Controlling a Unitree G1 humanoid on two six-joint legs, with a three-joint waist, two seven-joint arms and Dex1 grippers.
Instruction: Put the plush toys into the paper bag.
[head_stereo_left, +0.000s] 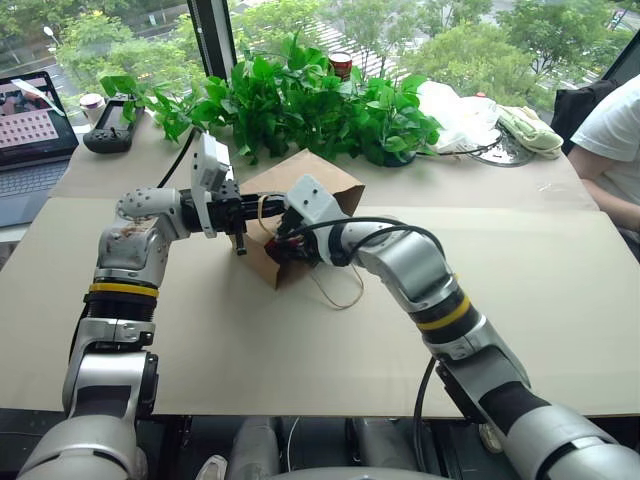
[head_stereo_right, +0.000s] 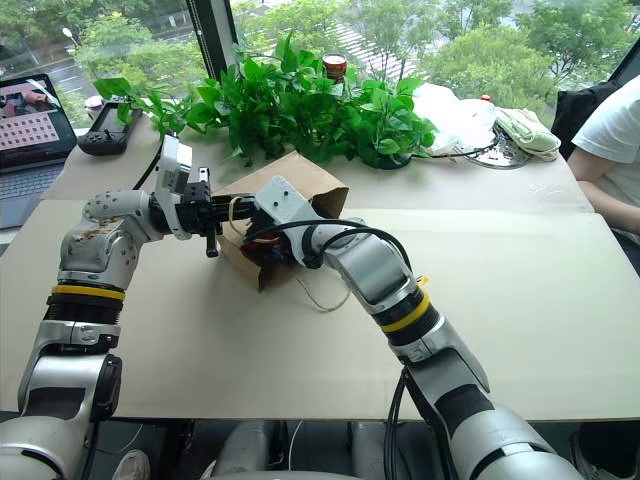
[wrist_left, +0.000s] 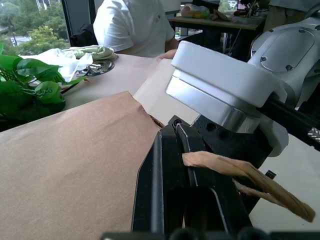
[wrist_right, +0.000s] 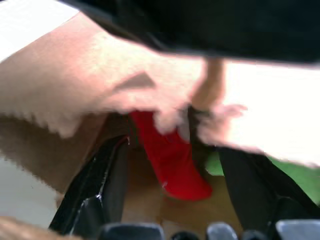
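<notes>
Your left pincer (wrist_left: 187, 165) is clenched on the paper bag's (head_stereo_left: 315, 180) cord handle (wrist_left: 240, 172); your right pincer (wrist_right: 172, 165) stands spread at the bag mouth, the red chili toy (wrist_right: 167, 155) between its fingers.

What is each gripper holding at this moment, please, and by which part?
The left gripper is shut on a cord handle of the paper bag. The right gripper stands open around the red chili toy; no grip visible.

Overhead stereo pair; close, perhaps blurred wrist views
</notes>
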